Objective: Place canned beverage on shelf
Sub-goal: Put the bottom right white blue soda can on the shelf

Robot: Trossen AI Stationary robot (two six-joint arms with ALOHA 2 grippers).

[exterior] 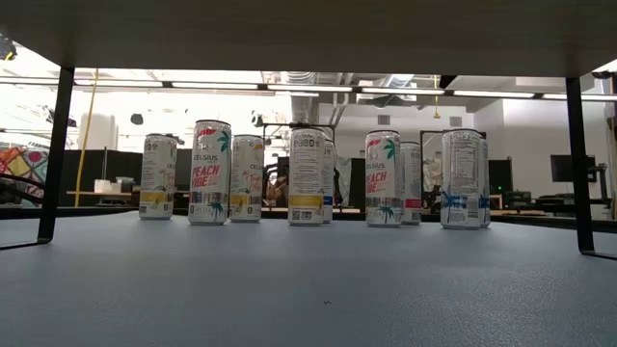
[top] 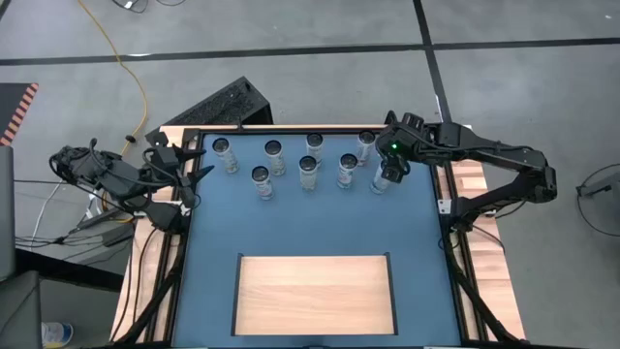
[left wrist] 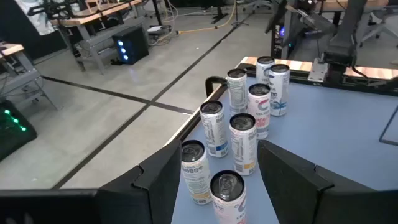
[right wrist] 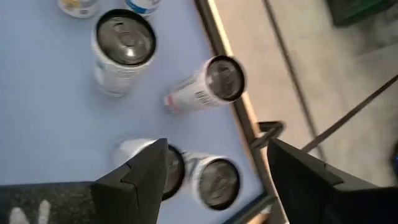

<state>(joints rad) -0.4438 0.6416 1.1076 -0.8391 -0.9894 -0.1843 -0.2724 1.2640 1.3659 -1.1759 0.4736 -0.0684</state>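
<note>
Blue tabletop (top: 213,252) carries nine cans (top: 310,173) along its far edge; I hold the right gripper (top: 387,174) spread above the end can, nothing gripped. Left gripper (top: 194,179) half open at the side. Shelf (top: 315,294) sits near.

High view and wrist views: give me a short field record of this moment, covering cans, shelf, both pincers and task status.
cans: nine upright cans grouped at the far end of the blue table
shelf: pale wood panel at the near end, nothing on it
right pincer: right pincer open, above the rightmost can, not closed on it
left pincer: left pincer half open, waiting at the table's left edge, holding nothing
status: no can lifted or placed yet
</note>
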